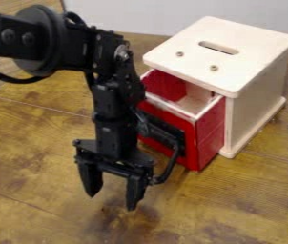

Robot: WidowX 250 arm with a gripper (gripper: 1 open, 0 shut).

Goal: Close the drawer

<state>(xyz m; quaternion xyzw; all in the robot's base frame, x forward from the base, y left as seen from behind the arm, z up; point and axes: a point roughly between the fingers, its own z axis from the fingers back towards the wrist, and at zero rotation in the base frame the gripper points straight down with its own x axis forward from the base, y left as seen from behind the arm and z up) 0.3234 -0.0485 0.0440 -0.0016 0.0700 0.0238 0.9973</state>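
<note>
The red drawer (185, 126) sticks partly out of the white cabinet (242, 81), its red front panel facing front left. Its pale inside shows plainly through the open top, though the cabinet top hides the back of it. The black loop handle (169, 152) juts from the front panel. My black gripper (110, 187) hangs just in front of and left of the handle, low over the wooden table, fingers pointing down and spread apart with nothing between them. My arm covers part of the drawer's left side.
The white cabinet has a slotted top (216, 46) and stands at the right back of the wooden table (32, 143). Bare wood lies to the left and in front of the gripper.
</note>
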